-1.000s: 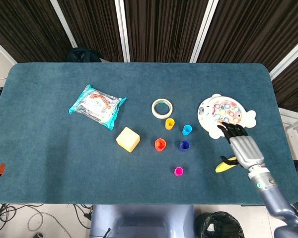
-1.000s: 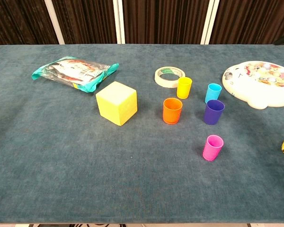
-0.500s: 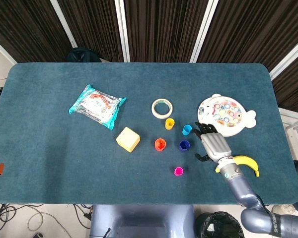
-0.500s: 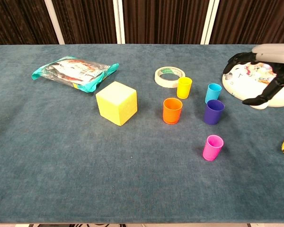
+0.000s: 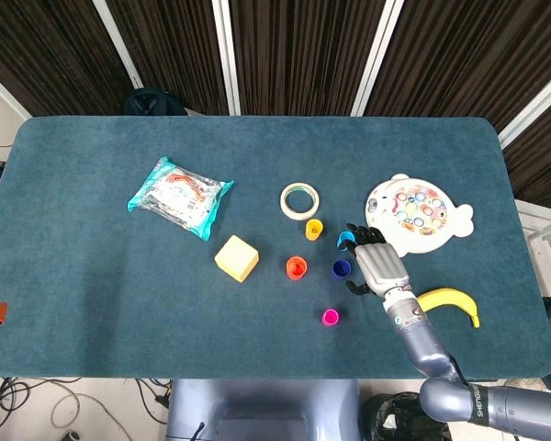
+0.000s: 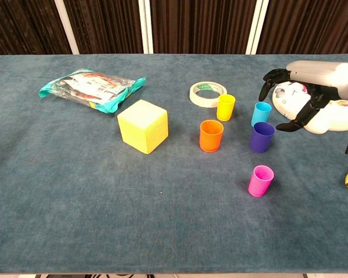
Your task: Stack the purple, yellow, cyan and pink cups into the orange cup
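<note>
The orange cup (image 5: 297, 267) (image 6: 211, 135) stands upright mid-table. A purple cup (image 5: 341, 268) (image 6: 261, 137) is to its right, a yellow cup (image 5: 313, 229) (image 6: 225, 107) and a cyan cup (image 5: 344, 241) (image 6: 260, 113) stand behind, and a pink cup (image 5: 331, 318) (image 6: 260, 180) sits nearer the front. My right hand (image 5: 374, 259) (image 6: 298, 90) hovers just right of the purple and cyan cups, fingers spread and curved, holding nothing. Only the tip of my left hand is seen, at the left edge of the head view.
A yellow cube (image 5: 236, 256) (image 6: 142, 125) lies left of the orange cup. A tape roll (image 5: 299, 199) (image 6: 207, 94) is behind the yellow cup. A snack bag (image 5: 180, 196) lies far left. A white fish-shaped toy tray (image 5: 422, 212) and a banana (image 5: 452, 302) are on the right.
My right hand has moved left from over the toy tray and banana to a spot beside the purple and cyan cups. The cups have not moved.
</note>
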You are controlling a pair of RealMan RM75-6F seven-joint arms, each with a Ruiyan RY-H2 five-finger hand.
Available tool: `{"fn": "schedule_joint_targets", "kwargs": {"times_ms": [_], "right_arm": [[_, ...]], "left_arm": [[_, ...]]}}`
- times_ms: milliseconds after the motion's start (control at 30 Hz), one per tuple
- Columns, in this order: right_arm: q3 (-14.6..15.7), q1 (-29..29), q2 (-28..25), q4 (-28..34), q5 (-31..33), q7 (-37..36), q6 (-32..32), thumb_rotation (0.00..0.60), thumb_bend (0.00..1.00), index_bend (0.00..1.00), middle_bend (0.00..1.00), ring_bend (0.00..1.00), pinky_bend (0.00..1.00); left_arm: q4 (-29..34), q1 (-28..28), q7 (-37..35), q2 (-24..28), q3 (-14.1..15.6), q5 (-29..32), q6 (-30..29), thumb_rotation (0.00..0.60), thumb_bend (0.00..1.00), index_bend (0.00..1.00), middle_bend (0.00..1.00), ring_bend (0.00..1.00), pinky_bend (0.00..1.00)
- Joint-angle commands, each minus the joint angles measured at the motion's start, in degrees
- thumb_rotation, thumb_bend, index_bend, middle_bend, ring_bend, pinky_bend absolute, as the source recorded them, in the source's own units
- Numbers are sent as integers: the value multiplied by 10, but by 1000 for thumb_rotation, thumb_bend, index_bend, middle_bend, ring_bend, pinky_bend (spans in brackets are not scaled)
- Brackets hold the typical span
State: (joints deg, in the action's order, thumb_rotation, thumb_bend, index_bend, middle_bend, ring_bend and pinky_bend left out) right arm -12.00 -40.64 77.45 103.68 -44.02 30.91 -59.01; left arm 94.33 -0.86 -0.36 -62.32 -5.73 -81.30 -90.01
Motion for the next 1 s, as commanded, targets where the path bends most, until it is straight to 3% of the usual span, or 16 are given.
{"fn": "schedule_joint_targets", "kwargs": {"times_ms": [33,1000], "right_arm": [[3,-7,10,-10,3,8,-6,600,347,287,0,12,0],[19,-31,62,-82,37,4,3,600,347,370,0,12,0]], "left_arm": [[0,0,0,0,0,0,0,600,273,17,32,0,0],[-5,1,0,-1,-2,2,-1,600,273,18,32,0,0]]}}
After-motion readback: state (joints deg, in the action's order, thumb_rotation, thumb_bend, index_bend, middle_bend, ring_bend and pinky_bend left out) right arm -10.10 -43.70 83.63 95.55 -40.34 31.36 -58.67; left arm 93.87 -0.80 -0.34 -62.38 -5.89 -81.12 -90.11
